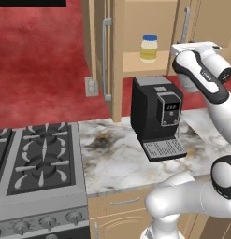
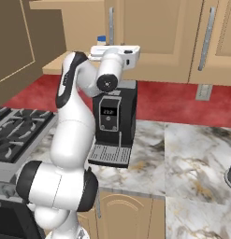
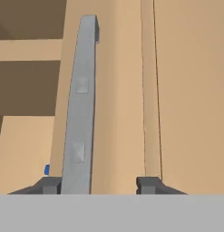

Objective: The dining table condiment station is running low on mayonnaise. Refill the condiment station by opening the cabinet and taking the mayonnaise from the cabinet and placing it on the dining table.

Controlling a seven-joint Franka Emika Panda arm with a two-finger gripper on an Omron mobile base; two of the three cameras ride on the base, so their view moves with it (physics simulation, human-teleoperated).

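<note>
Gripper at the handle of the cabinet's right door

Fingertips of the gripper [image 3: 98,185] stand apart, one on each side of the silver bar handle [image 3: 80,104] of the right cabinet door [image 3: 186,90], not clamped on it; the hand seems placed there because that door is shut. Mayonnaise [image 1: 148,48] sits upright on the inner shelf [image 1: 135,62] of the cabinet [image 1: 118,60], whose left door [image 1: 96,42] stands swung out (a sliver of blue lid peeks beside the bar in the hand view). Below stands a black coffee machine [image 1: 156,116] on the marble counter [image 1: 112,158].
</note>
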